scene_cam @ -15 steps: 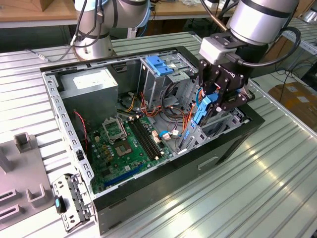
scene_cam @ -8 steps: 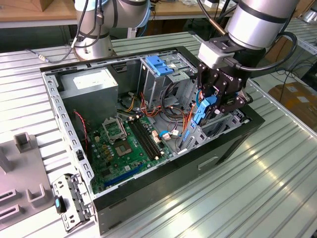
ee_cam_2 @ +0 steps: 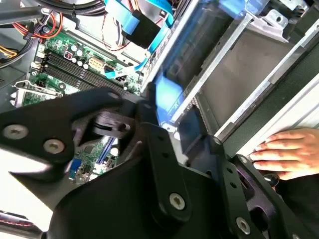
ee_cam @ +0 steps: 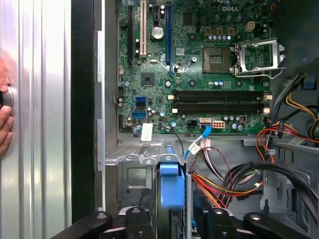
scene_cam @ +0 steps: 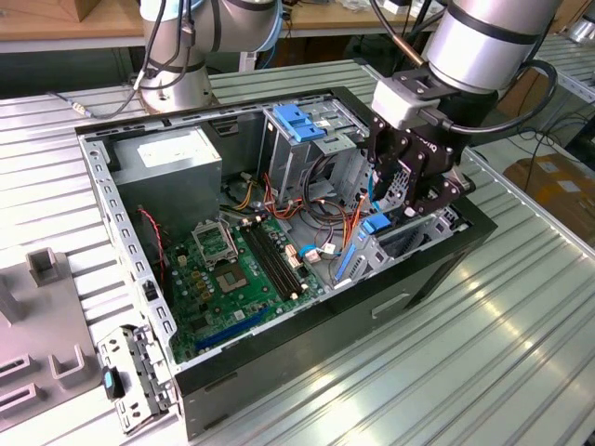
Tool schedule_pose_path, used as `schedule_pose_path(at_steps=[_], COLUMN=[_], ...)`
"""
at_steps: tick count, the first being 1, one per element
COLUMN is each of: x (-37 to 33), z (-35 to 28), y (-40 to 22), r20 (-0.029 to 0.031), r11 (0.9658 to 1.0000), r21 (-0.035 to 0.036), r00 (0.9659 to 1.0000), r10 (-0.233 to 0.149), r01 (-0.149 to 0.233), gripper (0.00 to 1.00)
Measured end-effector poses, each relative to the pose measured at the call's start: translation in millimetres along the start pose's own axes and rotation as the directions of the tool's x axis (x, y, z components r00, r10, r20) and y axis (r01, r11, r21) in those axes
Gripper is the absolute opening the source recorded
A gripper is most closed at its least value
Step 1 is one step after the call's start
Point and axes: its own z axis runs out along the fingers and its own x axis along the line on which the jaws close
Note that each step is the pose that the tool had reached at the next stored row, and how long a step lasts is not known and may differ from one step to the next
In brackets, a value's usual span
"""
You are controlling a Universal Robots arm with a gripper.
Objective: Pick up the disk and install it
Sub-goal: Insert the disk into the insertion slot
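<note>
Over the ribbed surface (scene_cam: 521,353), inside the case (scene_cam: 307,348), the disk (ee_cam: 172,191), judged stiff, weighty and shock-fragile, stands edgewise below the opening fingers (ee_cam: 135,220).

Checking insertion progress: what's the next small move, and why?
Probably ease the disk slightly deeper into the drive bay: released by the gripper, it stands edge-on at the bay's mouth, apparently not seated. Go slowly; a hand rests beside the case.
</note>
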Motion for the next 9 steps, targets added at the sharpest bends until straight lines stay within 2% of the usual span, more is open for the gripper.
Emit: schedule_pose_path(at_steps=[1, 7, 8, 9], x=[0.0, 0.0, 0.0, 0.0], z=[0.1, 0.2, 0.2, 0.3], y=[0.0, 0.0, 0.0, 0.0], r20=[0.0001, 0.0000, 0.0000, 0.0000], r11=[1.0000, 1.0000, 1.0000, 1.0000], r21=[0.0000, -0.0001, 0.0000, -0.0001], r00=[1.0000, 1.0000, 1.0000, 1.0000], r10=[0.000, 0.000, 0.000, 0.000], r01=[0.000, 0.000, 0.000, 0.000], gripper=[0.51, 0.49, 0.43, 0.31])
